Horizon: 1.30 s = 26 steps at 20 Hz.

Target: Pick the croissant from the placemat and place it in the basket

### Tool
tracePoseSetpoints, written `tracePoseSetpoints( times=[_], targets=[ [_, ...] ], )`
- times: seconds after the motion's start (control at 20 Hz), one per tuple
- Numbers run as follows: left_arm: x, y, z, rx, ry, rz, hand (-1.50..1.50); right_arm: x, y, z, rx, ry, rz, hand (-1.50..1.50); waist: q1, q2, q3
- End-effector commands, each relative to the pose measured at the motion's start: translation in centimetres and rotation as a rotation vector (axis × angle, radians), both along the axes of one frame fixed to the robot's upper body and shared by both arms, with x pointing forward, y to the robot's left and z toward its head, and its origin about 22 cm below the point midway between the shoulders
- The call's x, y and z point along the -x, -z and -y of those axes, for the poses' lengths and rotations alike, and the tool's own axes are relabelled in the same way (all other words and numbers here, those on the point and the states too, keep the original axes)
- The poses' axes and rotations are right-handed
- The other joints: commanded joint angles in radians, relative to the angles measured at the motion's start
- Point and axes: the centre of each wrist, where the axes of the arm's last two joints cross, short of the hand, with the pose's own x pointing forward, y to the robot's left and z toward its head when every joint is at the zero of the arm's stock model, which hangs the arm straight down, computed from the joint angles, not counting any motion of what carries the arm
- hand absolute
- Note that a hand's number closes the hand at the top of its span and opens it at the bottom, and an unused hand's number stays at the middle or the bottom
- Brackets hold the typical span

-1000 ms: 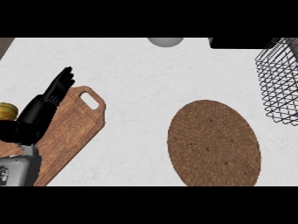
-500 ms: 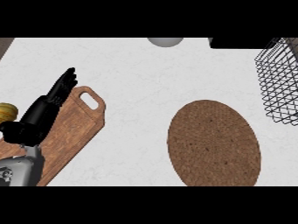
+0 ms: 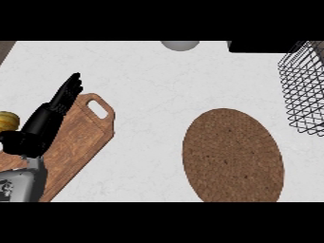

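One robot hand point(image 3: 49, 118) shows, the left one, with its fingers straight and holding nothing. It sits over a wooden board point(image 3: 87, 137) at the left side of the table point(image 3: 150, 85). Just past its thumb lies a yellow-brown lump (not the croissant), off the board and well apart from the brown placemat point(image 3: 233, 154), which has nothing on it. The wire basket point(image 3: 311, 90) waits far to the right. The croissant is out of view.
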Motion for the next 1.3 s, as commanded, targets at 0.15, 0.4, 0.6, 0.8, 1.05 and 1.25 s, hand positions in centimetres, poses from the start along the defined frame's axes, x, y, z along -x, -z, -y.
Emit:
tracePoseSetpoints(
  times=[0.15, 0.4, 0.6, 0.8, 1.05, 1.25],
  targets=[
    [0.5, -1.0, -1.0, -0.015, -0.001, -0.005, 0.00, -0.5, 3.9, 4.0, 0.061, 0.058, 0.066, 1.50, 0.005, 0.001, 0.000],
    [0.4, 2.2, -0.7, 0.002, 0.016, 0.001, 0.00, -1.3, 4.9, 4.9, -0.033, 0.145, 0.177, 1.50, 0.008, 0.005, 0.000],
    [0.4, -0.2, 1.4, 0.003, 0.019, 0.003, 0.00, -2.1, 4.4, 5.6, -0.051, 0.107, 0.176, -1.50, 0.006, 0.001, 0.000],
    [0.4, 0.3, -0.4, 0.015, 0.028, -0.020, 0.00, -3.3, 5.1, 4.8, 0.005, 0.095, 0.169, -1.50, 0.011, 0.003, 0.000],
    [1.1, 2.1, 1.1, 0.004, 0.014, 0.012, 0.00, -2.1, 1.3, 7.3, -0.047, 0.035, 0.237, -1.50, 0.001, 0.000, 0.000],
    [-0.8, -1.4, -0.2, 0.010, 0.012, 0.009, 0.00, -2.3, 0.1, 7.9, -0.179, 0.040, 0.279, -1.50, 0.013, 0.005, 0.001]
  ],
)
